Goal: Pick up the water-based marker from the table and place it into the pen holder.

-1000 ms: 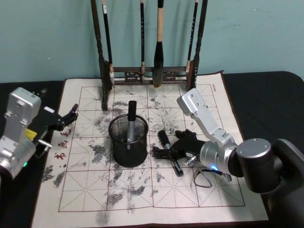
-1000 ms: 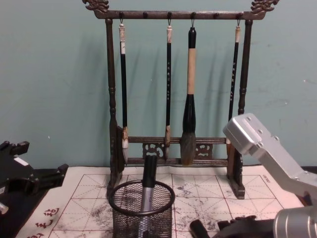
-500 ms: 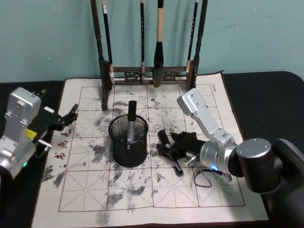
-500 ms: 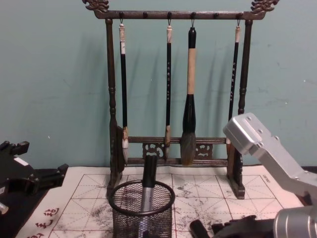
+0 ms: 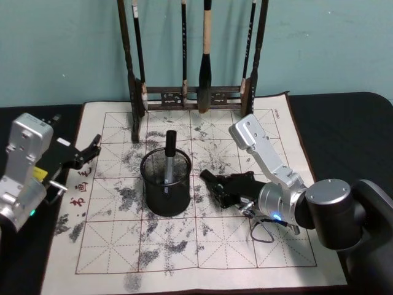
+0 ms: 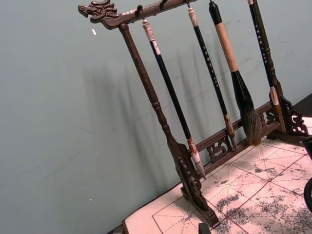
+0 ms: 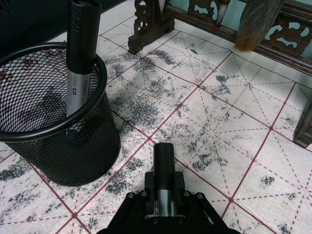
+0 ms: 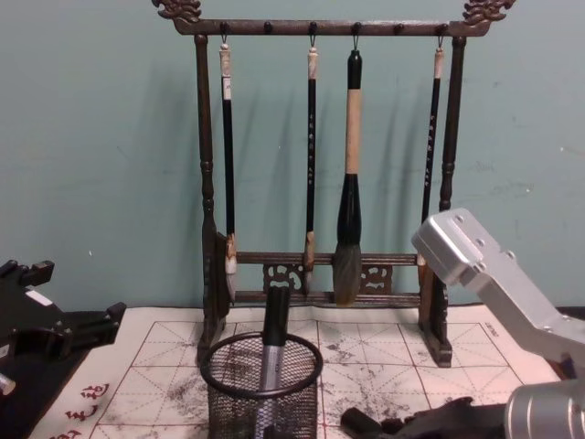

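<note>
- Black wire mesh is forming the pen holder [image 5: 166,195], which is standing upright on the mat [image 5: 184,252], near its middle and slightly toward its left edge.
- A stored marker [image 5: 168,153], grey-bodied with a black cap, is leaning inside the pen holder, its cap sticking up above the rim.
- The right gripper [image 5: 220,186] is sitting low over the middle of the mat, just right of the pen holder and apart from it.
- Its fingers are clamping narrowly on the barrel of the marker [image 7: 164,163]. The black cap end is jutting out past the fingertips on the pen holder's side.
- Whether this marker is touching the mat or riding just above it cannot be told.
- The left gripper [image 5: 89,150] is hanging over the mat's left edge, well apart from the pen holder and not touching either marker.
- A dark wooden brush rack [image 8: 320,274] is standing along the mat's far edge, with four brushes [image 8: 348,201] hanging from its top bar.
- The mat, cream with a red grid and grey ink smudges, is lying flat on the dark tabletop [image 5: 344,117].
</note>
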